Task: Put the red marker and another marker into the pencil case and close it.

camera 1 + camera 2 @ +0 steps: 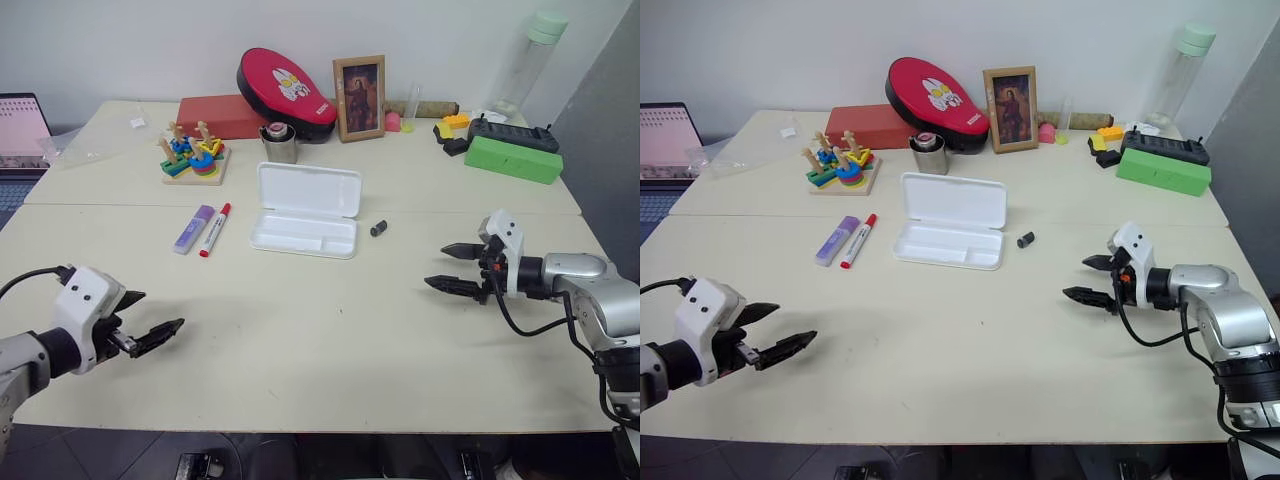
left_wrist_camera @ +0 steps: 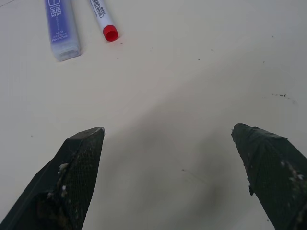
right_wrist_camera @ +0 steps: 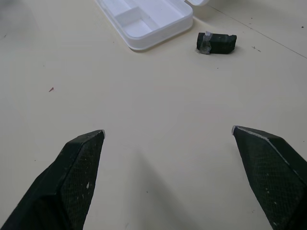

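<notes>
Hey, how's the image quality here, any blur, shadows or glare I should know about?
Head views: even, soft light, no glare on the table; the case reads sharp. Left wrist view: the end effector's fingers are soft, with a diffuse shadow between them; the red marker is crisp. Right wrist view: faint shadow, case clear.

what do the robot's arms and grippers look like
Each gripper, left and right, has two black tapered fingers with textured pads, mounted on a white boxy wrist block. The forearms are silver-grey metal, with black cables looping beside them; the right wrist carries a small orange-red part.
</notes>
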Robot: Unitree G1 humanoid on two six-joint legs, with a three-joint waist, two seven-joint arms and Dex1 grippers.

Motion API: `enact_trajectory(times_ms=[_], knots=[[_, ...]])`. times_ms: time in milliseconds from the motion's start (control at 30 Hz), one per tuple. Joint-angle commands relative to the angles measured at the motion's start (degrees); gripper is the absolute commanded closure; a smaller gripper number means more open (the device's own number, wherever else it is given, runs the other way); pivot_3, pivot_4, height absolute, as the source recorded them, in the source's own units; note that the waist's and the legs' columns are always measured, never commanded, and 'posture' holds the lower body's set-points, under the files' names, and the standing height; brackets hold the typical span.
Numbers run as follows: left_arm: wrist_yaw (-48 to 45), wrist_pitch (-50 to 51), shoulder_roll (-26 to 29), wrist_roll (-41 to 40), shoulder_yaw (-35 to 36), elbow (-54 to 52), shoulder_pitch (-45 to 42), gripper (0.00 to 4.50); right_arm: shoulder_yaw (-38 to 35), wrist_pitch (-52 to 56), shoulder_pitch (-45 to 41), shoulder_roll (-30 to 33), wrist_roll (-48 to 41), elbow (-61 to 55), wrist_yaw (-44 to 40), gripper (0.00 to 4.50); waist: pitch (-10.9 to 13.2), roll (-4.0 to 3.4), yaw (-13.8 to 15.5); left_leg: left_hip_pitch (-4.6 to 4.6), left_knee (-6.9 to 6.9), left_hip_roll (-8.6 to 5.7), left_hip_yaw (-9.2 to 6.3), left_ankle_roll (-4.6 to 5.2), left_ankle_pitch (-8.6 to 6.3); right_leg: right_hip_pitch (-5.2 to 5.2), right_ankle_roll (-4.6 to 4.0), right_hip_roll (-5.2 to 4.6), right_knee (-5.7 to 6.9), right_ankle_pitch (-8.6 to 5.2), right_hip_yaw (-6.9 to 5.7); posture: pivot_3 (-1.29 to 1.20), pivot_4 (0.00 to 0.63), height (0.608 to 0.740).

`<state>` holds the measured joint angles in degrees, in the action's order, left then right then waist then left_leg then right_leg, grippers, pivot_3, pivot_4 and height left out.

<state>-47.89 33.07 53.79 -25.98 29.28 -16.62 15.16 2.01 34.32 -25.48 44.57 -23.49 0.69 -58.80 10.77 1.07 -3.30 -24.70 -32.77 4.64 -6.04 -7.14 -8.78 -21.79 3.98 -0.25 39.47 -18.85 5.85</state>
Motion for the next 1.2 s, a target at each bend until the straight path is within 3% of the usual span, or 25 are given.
enact_trajectory(times_ms=[33, 467, 700, 933, 1067, 1200], knots=[[0.6, 1.2, 0.2, -0.1, 2.0, -3.0, -0.2, 0.0, -0.5, -0.1, -0.7, -0.5, -0.3, -0.6, -0.7, 0.04, 0.0, 0.0, 0.0, 0.0, 0.0, 0.0, 0.0, 0.0, 0.0, 0.0, 0.0, 0.0, 0.0, 0.0, 0.0, 0.0, 0.15, 0.74], [3.2, -0.7, -1.7, 1.3, 0.0, -1.1, -5.6, 0.0, -0.4, 3.5, 4.6, 1.5, -2.3, -7.4, -3.4, 0.04, 0.0, 0.0, 0.1, 0.0, -0.03, -0.01, -0.02, 0.0, 0.0, 0.05, 0.0, 0.0, 0.0, 0.01, -0.02, 0.0, 0.15, 0.74], [3.1, -3.5, -2.5, 2.7, -3.6, 2.9, -10.9, 0.0, -1.9, 5.9, 5.7, -0.7, -5.1, -12.7, -1.1, 0.04, 0.0, 0.0, 0.1, 0.0, -0.08, -0.01, -0.04, 0.0, 0.0, 0.05, 0.05, 0.01, 0.05, 0.03, -0.03, 0.0, 0.15, 0.74], [4.2, -5.7, -7.2, 0.5, -6.9, 3.7, -19.1, 0.0, 10.3, 4.7, -8.0, -13.4, 0.8, -8.5, 3.9, 0.04, 0.0, 0.0, -0.5, 0.03, -0.11, 0.01, -0.06, -0.01, 0.01, 0.02, 0.06, 0.05, 0.21, 0.04, -0.03, 0.0, 0.15, 0.74], [5.5, -6.3, -11.9, -0.4, -10.3, 2.1, -23.1, 0.0, 19.1, 0.7, -17.6, -24.2, 9.1, 3.9, 8.4, 0.04, 0.0, 0.02, -0.4, 0.05, -0.14, -0.01, -0.09, -0.02, 0.02, 0.04, -0.07, 0.05, 0.3, 0.12, -0.05, 0.0, 0.15, 0.74], [6.4, -6.4, -15.6, -1.4, -12.5, -0.1, -25.0, 0.0, 22.1, -4.1, -23.3, -30.2, 14.6, 17.1, 10.0, 0.04, 0.0, 0.05, -0.1, 0.03, -0.13, -0.02, -0.15, -0.03, 0.02, 0.03, -0.2, 0.05, 0.43, 0.19, -0.14, 0.0, 0.15, 0.74]])
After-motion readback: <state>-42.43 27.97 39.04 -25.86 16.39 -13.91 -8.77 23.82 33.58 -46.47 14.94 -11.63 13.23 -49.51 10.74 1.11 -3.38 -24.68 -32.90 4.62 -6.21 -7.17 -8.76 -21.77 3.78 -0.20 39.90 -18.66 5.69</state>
